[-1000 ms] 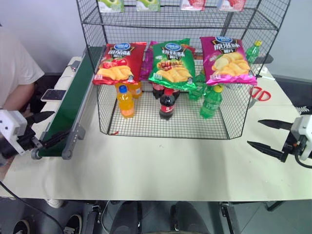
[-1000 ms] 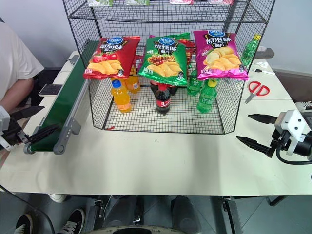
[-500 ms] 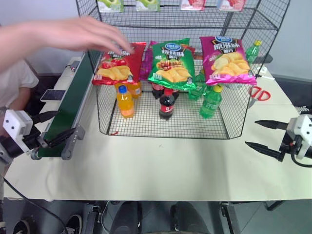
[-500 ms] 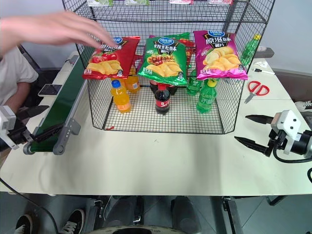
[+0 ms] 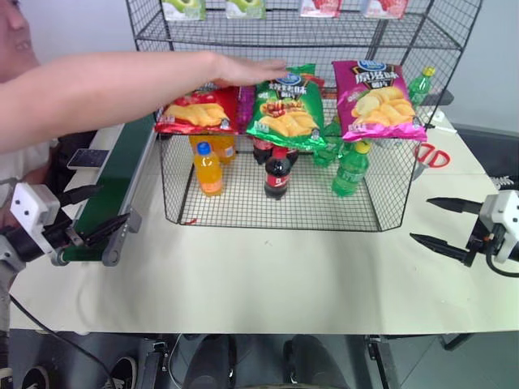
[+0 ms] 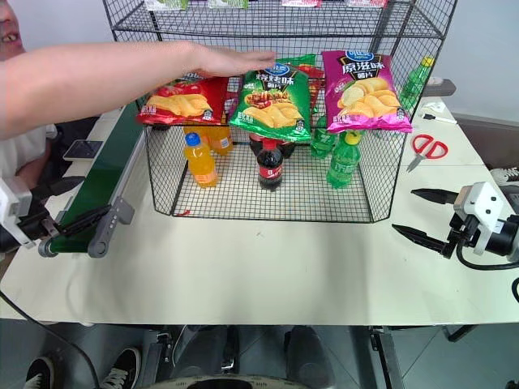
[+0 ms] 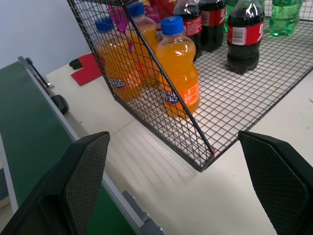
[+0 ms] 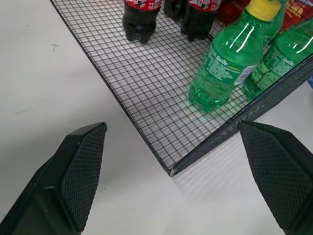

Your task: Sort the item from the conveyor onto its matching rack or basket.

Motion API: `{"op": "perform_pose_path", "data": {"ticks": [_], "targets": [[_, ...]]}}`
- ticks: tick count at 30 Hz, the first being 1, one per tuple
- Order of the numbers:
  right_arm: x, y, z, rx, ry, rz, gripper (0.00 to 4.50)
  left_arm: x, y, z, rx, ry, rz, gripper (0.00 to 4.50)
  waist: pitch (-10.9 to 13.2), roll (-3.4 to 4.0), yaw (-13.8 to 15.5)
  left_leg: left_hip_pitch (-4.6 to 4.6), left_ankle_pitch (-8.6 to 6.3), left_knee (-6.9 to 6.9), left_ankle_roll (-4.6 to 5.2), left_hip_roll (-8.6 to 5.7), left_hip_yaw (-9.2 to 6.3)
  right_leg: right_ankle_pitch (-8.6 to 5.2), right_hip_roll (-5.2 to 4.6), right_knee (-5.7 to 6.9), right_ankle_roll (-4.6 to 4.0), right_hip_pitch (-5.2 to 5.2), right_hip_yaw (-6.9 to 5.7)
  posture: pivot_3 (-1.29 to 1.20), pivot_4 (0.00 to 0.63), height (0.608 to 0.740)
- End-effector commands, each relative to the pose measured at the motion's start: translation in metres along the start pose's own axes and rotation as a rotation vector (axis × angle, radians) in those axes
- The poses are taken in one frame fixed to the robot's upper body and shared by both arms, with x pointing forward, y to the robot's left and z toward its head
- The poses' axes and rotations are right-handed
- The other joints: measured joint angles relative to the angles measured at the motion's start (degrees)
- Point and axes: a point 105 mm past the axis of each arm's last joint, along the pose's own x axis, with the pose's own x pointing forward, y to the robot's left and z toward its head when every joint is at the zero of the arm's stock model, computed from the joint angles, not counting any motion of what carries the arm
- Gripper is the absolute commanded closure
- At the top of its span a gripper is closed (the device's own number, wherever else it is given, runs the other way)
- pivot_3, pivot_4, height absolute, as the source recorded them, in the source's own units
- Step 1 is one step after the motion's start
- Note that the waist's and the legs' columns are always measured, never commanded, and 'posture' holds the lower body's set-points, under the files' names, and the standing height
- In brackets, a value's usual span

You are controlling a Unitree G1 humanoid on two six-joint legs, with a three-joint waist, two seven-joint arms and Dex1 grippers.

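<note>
The green crisp bag [image 5: 284, 104] lies on the top edge of the black wire basket [image 5: 381, 203], between a red bag [image 5: 197, 113] and a magenta bag [image 5: 377, 101]. A person's hand [image 5: 247, 73] rests at its upper left corner, the arm stretched across from the left. The dark-green conveyor [image 5: 113, 178] runs along the left side of the rack. My left gripper [image 5: 113, 203] stands open at the conveyor's near end. Over the bare table right of the basket, my right gripper [image 5: 420, 219] is open too. Neither holds anything.
Inside the basket stand orange bottles [image 7: 180, 73], cola bottles [image 5: 277, 173] and green Sprite bottles [image 8: 222, 66]. Mesh shelves [image 5: 284, 32] rise above. Red scissors [image 5: 434, 156] lie at the right, and a phone [image 5: 89, 158] left of the conveyor.
The person's arm came in from the left and reached over the red bag to the green bag. Both grippers stayed where they were, open.
</note>
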Motion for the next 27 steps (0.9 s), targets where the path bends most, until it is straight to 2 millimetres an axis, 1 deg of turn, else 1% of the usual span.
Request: {"op": "perform_pose_path", "data": {"ticks": [1, 14, 27], "targets": [[-0.0012, -0.0041, 0.0057, -0.032, -0.017, -0.012, 0.00, 0.0004, 0.0010, 0.0055, 0.029, -0.021, 0.001, 0.02, 0.0, 0.00, 0.0, 0.00, 0.00, 0.00, 0.00, 0.00, 0.00, 0.00, 0.00, 0.00, 0.00, 0.00, 0.00, 0.00, 0.150, 0.739], [-0.0005, -0.0059, 0.0044, -0.048, -0.013, -0.006, 0.00, 0.0006, -0.0021, 0.0024, 0.027, -0.015, -0.010, 0.02, 0.0, 0.00, 0.0, 0.00, 0.00, 0.00, 0.00, 0.00, 0.00, 0.00, 0.00, 0.00, 0.00, 0.00, 0.01, 0.00, 0.150, 0.739], [0.0021, -0.0072, 0.0084, -0.047, -0.027, -0.008, 0.00, 0.0010, -0.0026, 0.0027, 0.019, -0.018, -0.004, 0.02, 0.0, 0.00, 0.0, 0.00, 0.00, -0.01, -0.01, 0.00, 0.00, 0.00, -0.02, -0.01, -0.01, -0.01, 0.01, 0.00, 0.150, 0.739]]}}
